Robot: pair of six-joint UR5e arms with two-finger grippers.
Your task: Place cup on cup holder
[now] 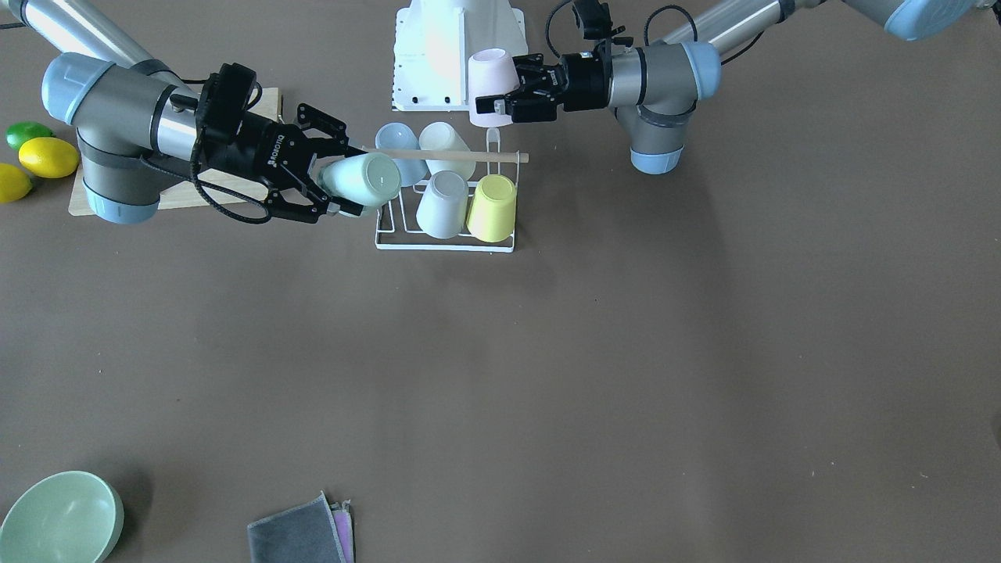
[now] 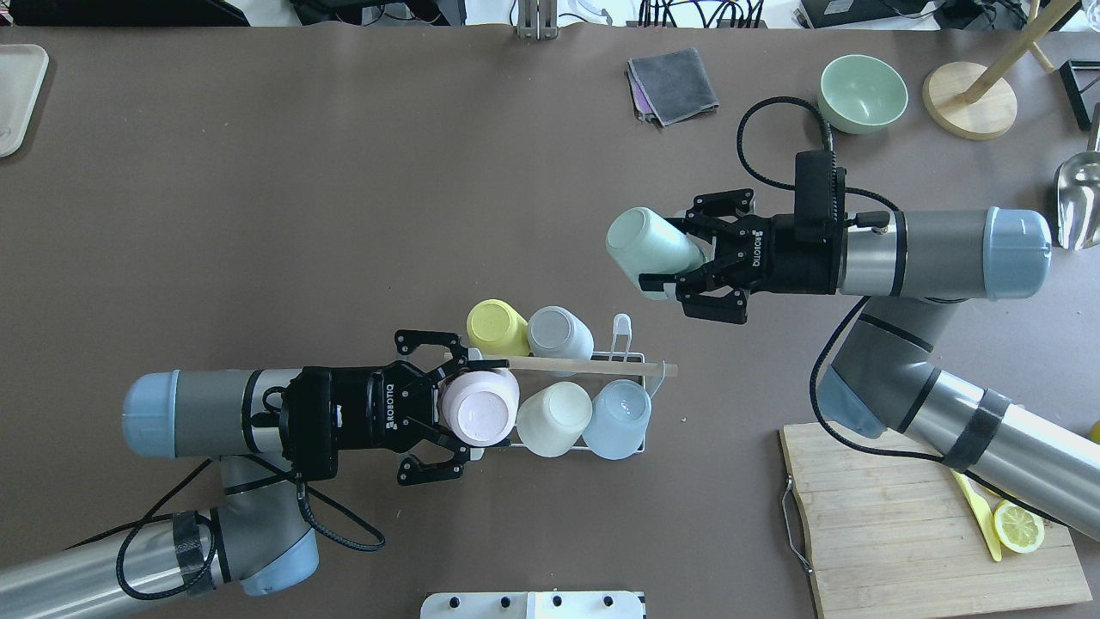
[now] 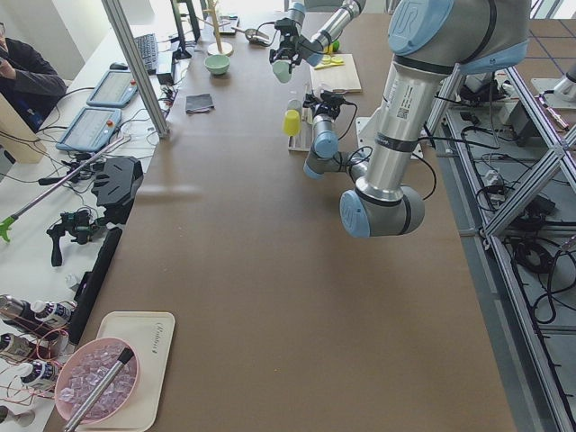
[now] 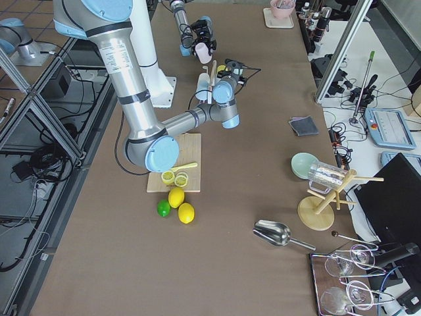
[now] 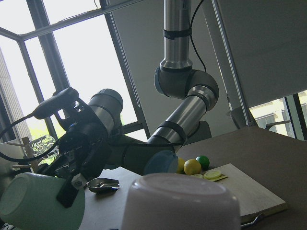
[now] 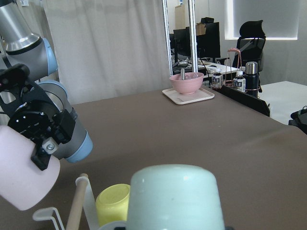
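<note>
Nearest the robot, the left gripper [image 2: 464, 404] has its fingers closed partway onto the pink cup [image 2: 481, 408]. It holds the cup mouth down, base up, over the left end of the cup holder's [image 2: 584, 366] near row. Whether the cup touches the wire cannot be told.

The cup holder is a small white wire rack with upright loops and a pale wooden rod lying across its top. All the cups are matte, tapered and without handles.

Beside the pink cup, the near row carries a cream cup [image 2: 554, 419] and then a pale blue cup [image 2: 620, 419], both inverted. The far row carries a yellow cup [image 2: 496, 327] and a grey cup [image 2: 559, 332], tipped outward. At that row's right end a bare wire loop [image 2: 620, 331] stands.

Beyond the holder's right end, the right gripper [image 2: 670, 249] clamps the mint cup [image 2: 640, 241] across its rim end. The cup lies on its side in the air, well above the table.

To the right of the holder, on the robot's side, lies a wooden cutting board [image 2: 902, 516]. Far beyond the holder are a folded grey cloth [image 2: 675, 82] and a green bowl [image 2: 862, 93].
</note>
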